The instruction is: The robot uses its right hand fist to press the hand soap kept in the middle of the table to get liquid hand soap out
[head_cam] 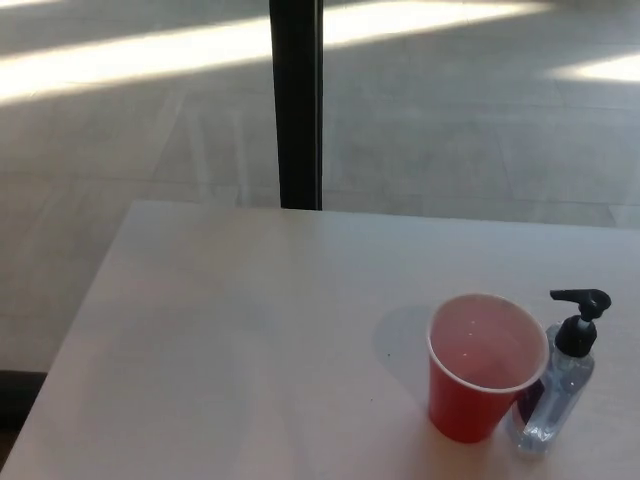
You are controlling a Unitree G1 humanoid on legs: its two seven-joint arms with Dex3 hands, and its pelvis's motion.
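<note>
Hands unseen; 1 soap bottle (555, 385), 1 cup (478, 375)

Pale, matte-topped table (220, 330): fills the lower part of the head view, its far edge running straight across the middle, its left edge slanting down toward the lower left corner. Grey floor (480, 130): lies beyond the table, faintly lined. Black upright post (296, 100): stands just behind the far table edge, rising out of the top of the view. Bright sunlight bands (140, 55): cross the floor near the top, another patch at upper right.
</note>
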